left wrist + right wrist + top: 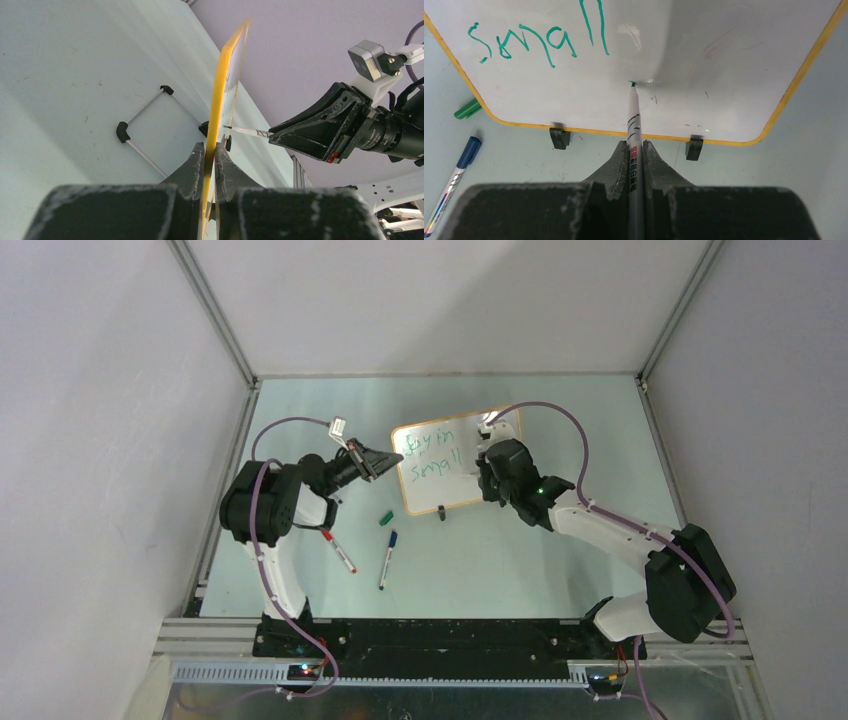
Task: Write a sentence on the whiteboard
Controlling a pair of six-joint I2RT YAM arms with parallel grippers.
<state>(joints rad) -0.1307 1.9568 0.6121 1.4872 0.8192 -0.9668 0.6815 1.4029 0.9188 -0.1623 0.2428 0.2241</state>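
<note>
Right tool (635, 148) tight around marker (633, 117), tip on whiteboard (729, 65); left tool (210, 152) tight on its frame.

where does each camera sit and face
Top external: above, behind the robot, looking down on the table; both arms show.
Left wrist: on the left arm, looking along the whiteboard's edge; left tool clamps it.
Right wrist: on the right arm, facing the whiteboard's front; right tool holds the marker.
Both wrist views share the marker tip at the whiteboard.
</note>
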